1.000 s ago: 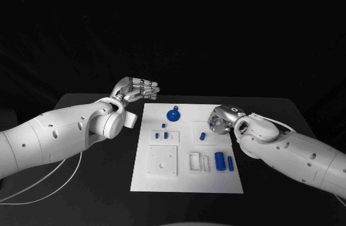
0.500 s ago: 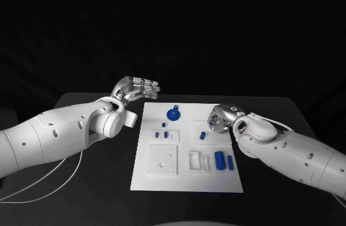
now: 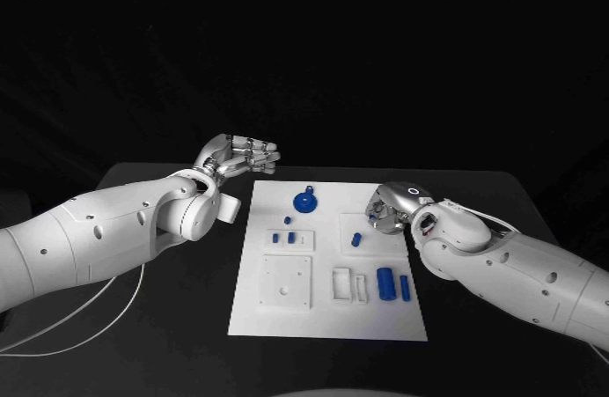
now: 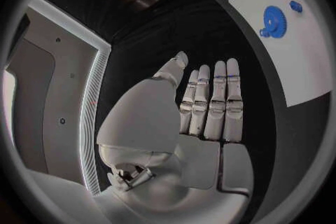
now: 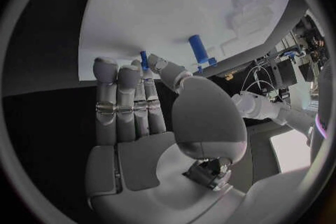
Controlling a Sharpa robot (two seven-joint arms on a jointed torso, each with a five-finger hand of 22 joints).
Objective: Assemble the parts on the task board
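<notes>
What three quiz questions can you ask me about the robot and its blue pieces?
1. True or false: the blue gear lies near the far end of the task board, away from the robot.
2. Which hand hangs over the black table beside the board, with nothing in its fingers? A) the left hand B) the right hand C) both hands
3. Fill in: the big blue cylinder lies on the side of the board nearer the robot's ___ arm.

Key: 1 true; 2 A; 3 right.
</notes>
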